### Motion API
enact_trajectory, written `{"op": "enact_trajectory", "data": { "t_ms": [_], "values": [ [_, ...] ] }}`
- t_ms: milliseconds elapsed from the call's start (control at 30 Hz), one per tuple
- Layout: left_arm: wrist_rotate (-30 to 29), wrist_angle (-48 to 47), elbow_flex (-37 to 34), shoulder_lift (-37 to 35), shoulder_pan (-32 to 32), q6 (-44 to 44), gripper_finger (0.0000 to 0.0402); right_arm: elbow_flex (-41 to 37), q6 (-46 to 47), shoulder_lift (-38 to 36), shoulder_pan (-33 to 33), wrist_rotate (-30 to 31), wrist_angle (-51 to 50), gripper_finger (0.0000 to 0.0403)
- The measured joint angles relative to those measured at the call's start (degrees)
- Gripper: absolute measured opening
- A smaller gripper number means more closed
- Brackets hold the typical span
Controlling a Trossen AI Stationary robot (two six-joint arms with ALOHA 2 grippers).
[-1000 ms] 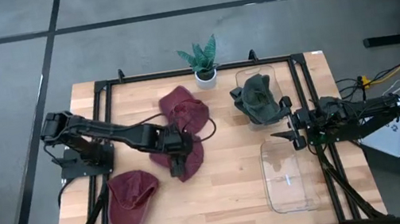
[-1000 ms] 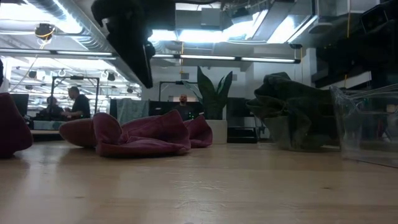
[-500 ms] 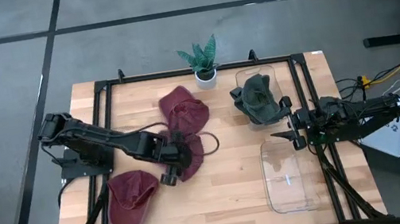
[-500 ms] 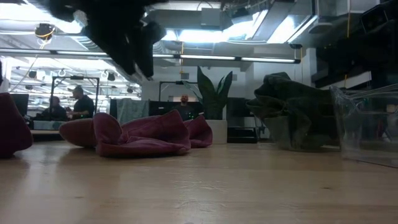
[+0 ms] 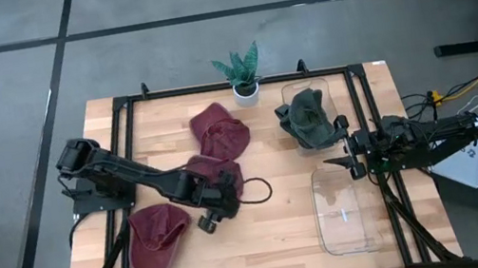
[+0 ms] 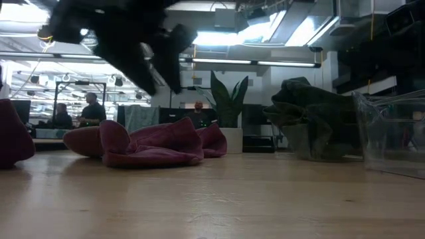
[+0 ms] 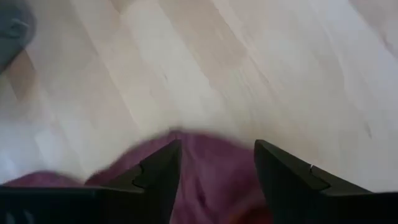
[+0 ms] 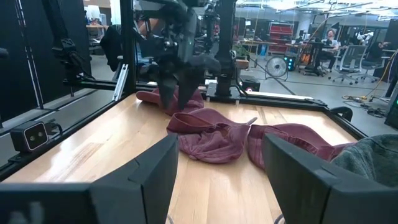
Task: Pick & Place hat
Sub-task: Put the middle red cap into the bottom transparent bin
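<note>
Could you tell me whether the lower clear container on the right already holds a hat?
No, the lower clear container is empty in the high view, while the dark green hat fills the other one.

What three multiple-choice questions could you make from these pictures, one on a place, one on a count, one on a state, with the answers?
1. Where is the green hat?
A. in the far clear bin
B. beside the plant
C. on the floor

2. How many maroon hats lie on the table?
A. one
B. three
C. five

3. How is the left gripper?
A. shut on a green hat
B. open above the middle maroon hat
C. inside the near bin

Answers: 1 A, the high view shows it in that bin. 2 B, three show from above. 3 B, the left wrist view shows spread fingers over maroon cloth.
</note>
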Motion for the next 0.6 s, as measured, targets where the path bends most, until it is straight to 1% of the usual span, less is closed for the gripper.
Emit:
{"op": "enact_trajectory", "data": {
  "t_ms": [67,133,200,267,300,433,600],
  "values": [
    [-0.19,3.95,0.03,1.94,0.29,-4.05,0.0199,0.0,0.0,0.0,0.0,-0.01,0.02,0.0229],
    [-0.92,5.72,1.0,4.2,0.75,-10.1,0.0198,-0.02,0.0,0.0,0.02,-0.01,0.0,0.0229],
    [-1.33,4.89,2.9,6.6,1.6,-17.1,0.0198,0.0,0.0,0.0,0.01,-0.01,0.0,0.0229],
    [-1.41,3.09,4.5,8.6,2.41,-20.18,0.0198,-0.02,0.0,0.0,0.0,0.0,0.02,0.0229],
    [-1.49,2.8,5.21,9.6,2.81,-19.95,0.0198,0.0,0.0,0.0,0.0,0.0,0.02,0.0229],
    [-1.46,1.87,6.62,11.37,4.19,-14.05,0.0198,-0.02,0.0,0.0,0.0,-0.01,0.0,0.0229],
    [-0.66,-1.1,6.71,12.78,7.07,-13.74,0.0198,-0.02,0.0,0.0,0.01,-0.02,0.0,0.0229]
  ]
}}
